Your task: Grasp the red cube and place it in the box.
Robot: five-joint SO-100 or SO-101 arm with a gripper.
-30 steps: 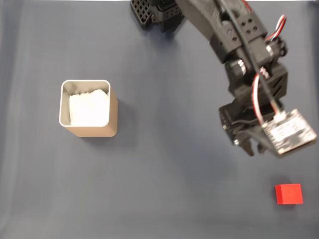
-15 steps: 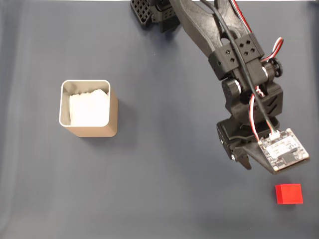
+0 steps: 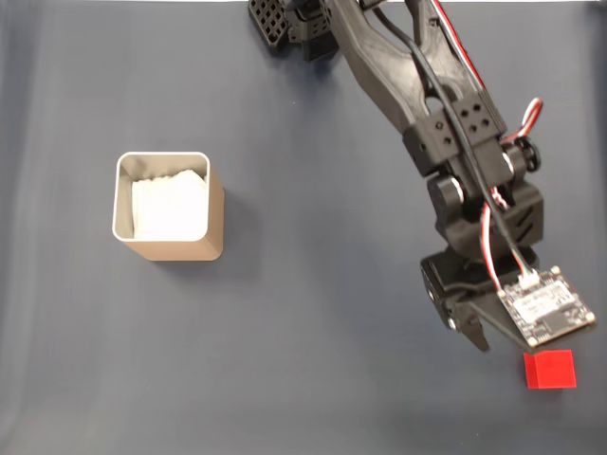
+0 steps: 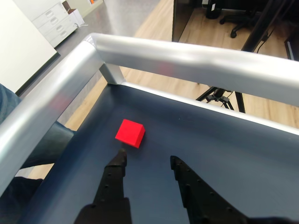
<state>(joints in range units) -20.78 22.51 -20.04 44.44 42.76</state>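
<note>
The red cube [image 3: 549, 369] rests on the dark blue mat at the lower right of the fixed view; the wrist view has the red cube [image 4: 130, 133] just beyond the fingertips. My gripper [image 3: 498, 341] hovers right above and left of it, partly hidden under the wrist camera board. From the wrist, my gripper [image 4: 147, 159] is open, with nothing between its black fingers [image 4: 116, 173]; the cube lies slightly left of the gap. Far off at the left stands the tan box [image 3: 169, 208] with white crumpled paper inside.
A silver metal frame rail [image 4: 187, 58] borders the mat close behind the cube in the wrist view. The arm's black base [image 3: 285, 24] sits at the top edge of the fixed view. Open mat lies between the box and the arm.
The arm has reached down and toward the cube; the gripper now sits right beside it. Cube and box have not moved.
</note>
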